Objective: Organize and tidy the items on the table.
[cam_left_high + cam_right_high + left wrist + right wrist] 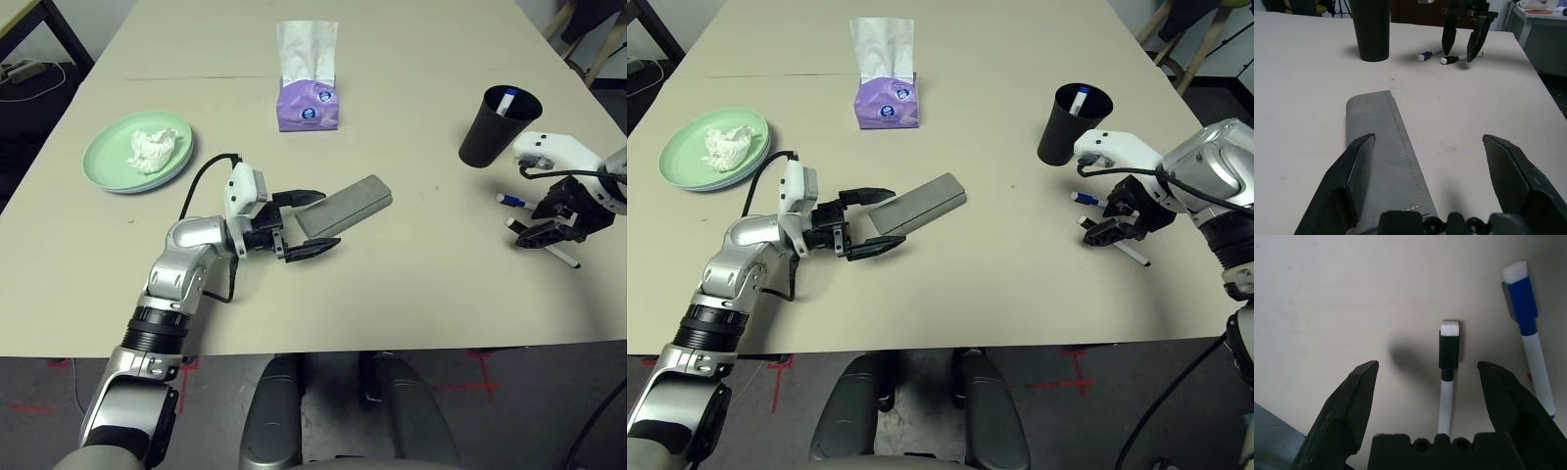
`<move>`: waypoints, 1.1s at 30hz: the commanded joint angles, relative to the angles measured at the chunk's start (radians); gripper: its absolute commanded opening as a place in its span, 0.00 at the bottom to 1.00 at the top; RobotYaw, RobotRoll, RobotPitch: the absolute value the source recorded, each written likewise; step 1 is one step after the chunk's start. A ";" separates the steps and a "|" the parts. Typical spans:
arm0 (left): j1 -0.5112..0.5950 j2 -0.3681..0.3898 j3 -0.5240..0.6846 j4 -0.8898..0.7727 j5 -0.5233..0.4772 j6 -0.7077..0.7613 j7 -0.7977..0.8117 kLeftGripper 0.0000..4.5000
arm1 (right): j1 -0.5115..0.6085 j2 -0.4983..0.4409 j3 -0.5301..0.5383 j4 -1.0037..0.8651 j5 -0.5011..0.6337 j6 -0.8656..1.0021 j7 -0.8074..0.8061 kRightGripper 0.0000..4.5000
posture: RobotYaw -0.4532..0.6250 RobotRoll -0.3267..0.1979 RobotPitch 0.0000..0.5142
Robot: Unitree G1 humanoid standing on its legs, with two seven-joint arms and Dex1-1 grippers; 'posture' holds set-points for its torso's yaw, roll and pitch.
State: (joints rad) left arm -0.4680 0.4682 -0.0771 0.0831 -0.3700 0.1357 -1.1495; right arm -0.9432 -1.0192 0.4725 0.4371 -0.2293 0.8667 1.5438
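A grey oblong glasses case (343,208) lies at the table's middle. My left gripper (309,223) is open and straddles its near end; in the left wrist view the case (1383,152) sits beside one finger. My right gripper (537,230) is open and points down over a black-capped pen (1448,352), which lies between its fingers. A blue-capped pen (511,202) lies just beside it. The black cup (498,125) stands behind with a pen inside. A crumpled white tissue (152,149) rests on a light green plate (113,157) at the left.
A purple tissue box (309,103) stands at the back middle of the pale beige table (411,294). A bluish rim shows under the green plate. The table's front edge runs close to both arms. A dark-legged smaller table (39,24) stands at the far left.
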 commanded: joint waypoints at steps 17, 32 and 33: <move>0.055 0.007 0.006 -0.058 -0.012 0.019 0.040 0.99 | -0.111 0.075 0.025 0.178 -0.058 -0.124 -0.014 1.00 | 0.52 0.62 0.58; 0.033 -0.023 -0.003 -0.032 -0.003 -0.002 0.063 0.99 | 0.004 -0.021 0.015 -0.048 -0.086 -0.003 0.019 1.00 | 0.48 0.62 0.54; 0.031 -0.027 -0.005 -0.029 -0.002 -0.004 0.063 0.99 | 0.011 -0.020 0.011 -0.065 -0.082 0.015 0.010 1.00 | 0.48 0.62 0.54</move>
State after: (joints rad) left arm -0.4379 0.4443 -0.0695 0.0502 -0.3752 0.1418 -1.0835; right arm -0.9465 -1.0259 0.4956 0.3986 -0.3082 0.8517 1.5656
